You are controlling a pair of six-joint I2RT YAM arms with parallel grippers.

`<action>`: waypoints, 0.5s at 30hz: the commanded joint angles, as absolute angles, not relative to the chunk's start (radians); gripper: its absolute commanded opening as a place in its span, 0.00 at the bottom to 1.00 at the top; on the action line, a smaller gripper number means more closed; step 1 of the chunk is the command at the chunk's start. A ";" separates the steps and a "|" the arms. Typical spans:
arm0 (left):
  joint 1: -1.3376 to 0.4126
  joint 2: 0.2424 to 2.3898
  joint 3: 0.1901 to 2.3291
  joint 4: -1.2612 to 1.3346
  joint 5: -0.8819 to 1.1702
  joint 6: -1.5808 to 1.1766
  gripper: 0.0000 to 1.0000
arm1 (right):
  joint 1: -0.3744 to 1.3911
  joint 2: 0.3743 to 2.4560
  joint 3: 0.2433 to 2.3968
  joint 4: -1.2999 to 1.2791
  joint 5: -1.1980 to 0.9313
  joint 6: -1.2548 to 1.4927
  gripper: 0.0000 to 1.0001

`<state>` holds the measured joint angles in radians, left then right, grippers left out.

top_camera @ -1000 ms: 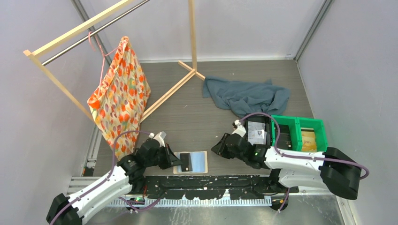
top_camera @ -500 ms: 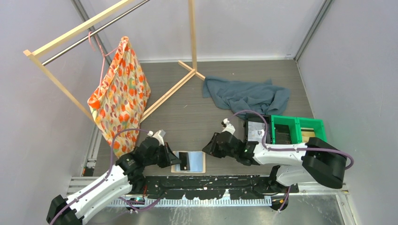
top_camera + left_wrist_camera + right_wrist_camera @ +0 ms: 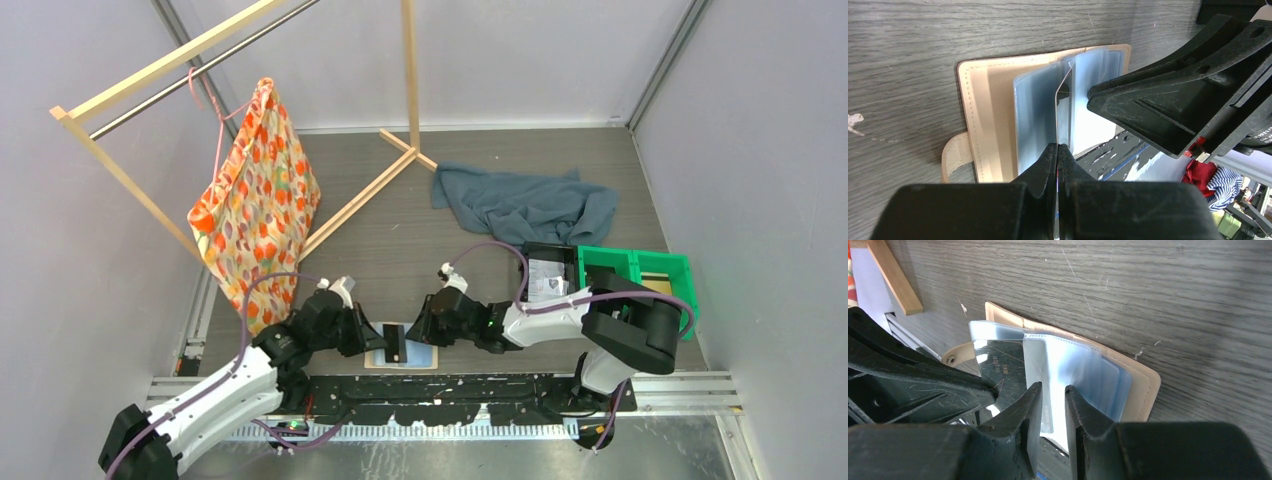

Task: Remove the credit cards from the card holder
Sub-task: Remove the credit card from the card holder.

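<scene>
left gripper (image 3: 1058, 150) clamped on credit card (image 3: 1003, 367); right gripper (image 3: 1053, 390) narrow, empty: press card holder (image 3: 975, 100) down, draw card straight.

Both arms reach low and inward until their tips nearly meet, the left gripper (image 3: 386, 346) pinched tight on the edge of a card (image 3: 1003, 367), the right gripper (image 3: 419, 331) angled down opposite, its jaws a narrow gap apart.

Tan card holder (image 3: 1144, 385) open flat w/ blue-grey sleeves (image 3: 1075, 365) fanned, dark glossy credit card (image 3: 1004, 366) partly out
</scene>
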<state>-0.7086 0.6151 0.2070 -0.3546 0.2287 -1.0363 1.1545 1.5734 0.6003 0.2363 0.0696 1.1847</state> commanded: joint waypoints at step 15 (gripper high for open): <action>-0.603 0.832 0.301 -0.224 0.378 -0.888 0.00 | 1.051 1.522 0.466 0.136 0.225 1.180 0.29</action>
